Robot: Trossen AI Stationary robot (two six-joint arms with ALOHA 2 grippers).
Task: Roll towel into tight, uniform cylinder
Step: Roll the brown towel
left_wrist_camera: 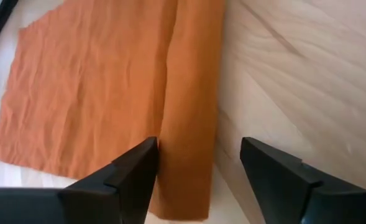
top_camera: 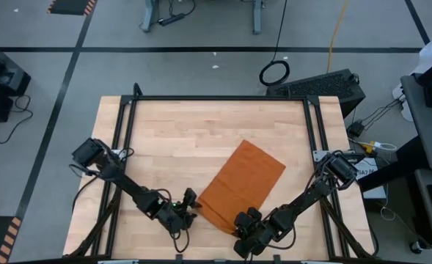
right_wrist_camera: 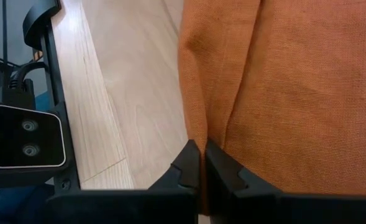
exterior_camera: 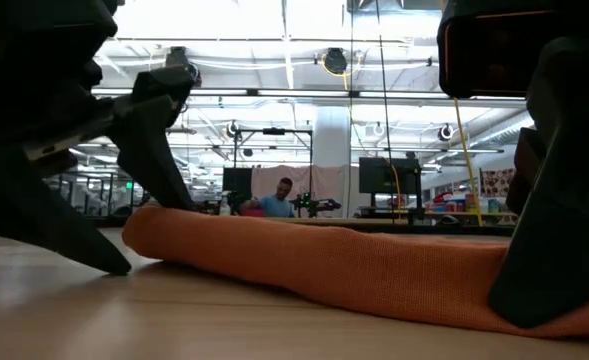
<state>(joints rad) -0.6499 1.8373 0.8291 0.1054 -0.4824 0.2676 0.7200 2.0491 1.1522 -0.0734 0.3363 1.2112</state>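
Observation:
The rust-orange towel (top_camera: 243,180) lies slantwise on the wooden table (top_camera: 179,139). Its near edge is turned over into a low roll (exterior_camera: 324,260) that rests on the tabletop, and the rest is spread flat toward the far right. My left gripper (top_camera: 191,204) is open at the roll's left end, with one finger on each side of it (left_wrist_camera: 198,158). My right gripper (top_camera: 249,220) is shut on the roll near its right end (right_wrist_camera: 202,149). No white tag shows. My left gripper's fingers (left_wrist_camera: 136,171) stand close on either side of the roll's end (left_wrist_camera: 186,155); I cannot tell whether they touch it. My right gripper pinches the ridge of the turned-over edge (right_wrist_camera: 198,127) between its two fingertips. It comes from the table's right side, slanting down, along the cloth's ridge. The towel lies on the table.
Black frame rails (top_camera: 216,98) run along the table's far edge and sides. Bare wood (top_camera: 171,147) lies to the far left of the towel. Both grippers are close to the table's near edge. A person (exterior_camera: 279,203) shows far off in the room behind.

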